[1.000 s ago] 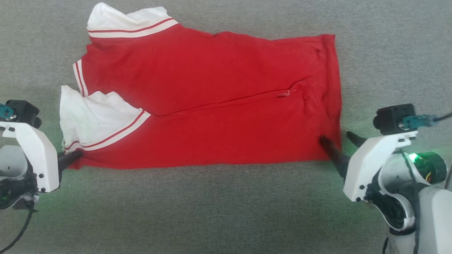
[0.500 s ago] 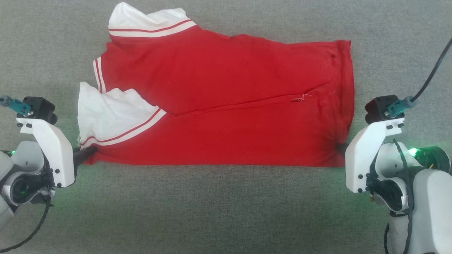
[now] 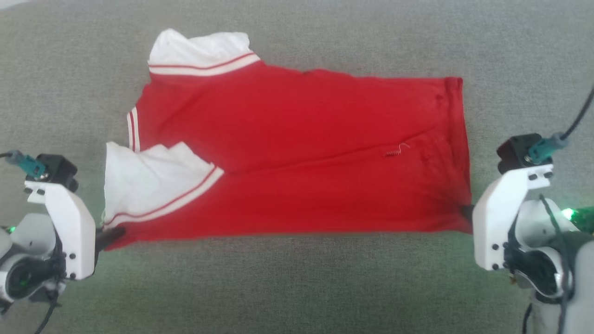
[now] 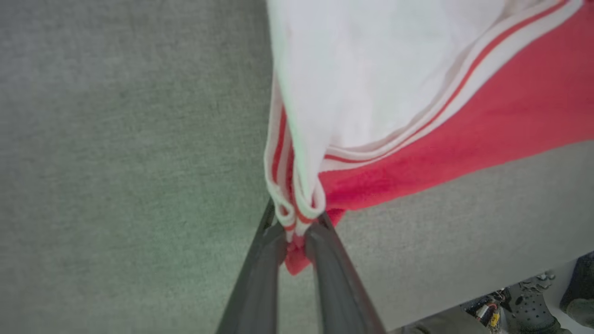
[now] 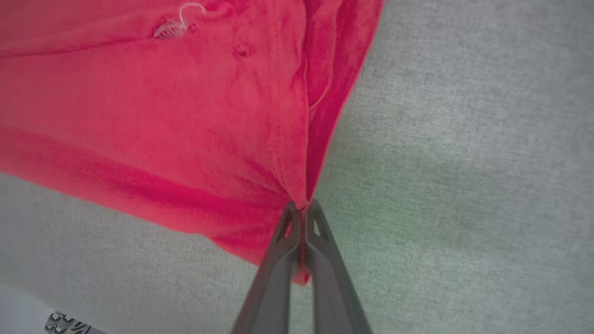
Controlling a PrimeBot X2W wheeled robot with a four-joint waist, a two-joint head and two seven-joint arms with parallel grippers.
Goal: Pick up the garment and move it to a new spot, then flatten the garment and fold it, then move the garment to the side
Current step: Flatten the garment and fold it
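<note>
While left claw (image 4: pixel 297 230) and right claw (image 5: pixel 302 209) pinch garment (image 3: pixel 301 153) corners, grey fabric surface (image 3: pixel 297 287) around

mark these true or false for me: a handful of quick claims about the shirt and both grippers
1. The left gripper is shut on a corner of the garment. True.
2. The right gripper is open and clear of the cloth. False: it is shut on the garment's red corner at the hem end.
3. Both sleeve ends lie at the robot's left end of the garment, over the grey surface. True.
4. The sleeve ends are blue. False: they are white, with red-and-white striped trim.
</note>
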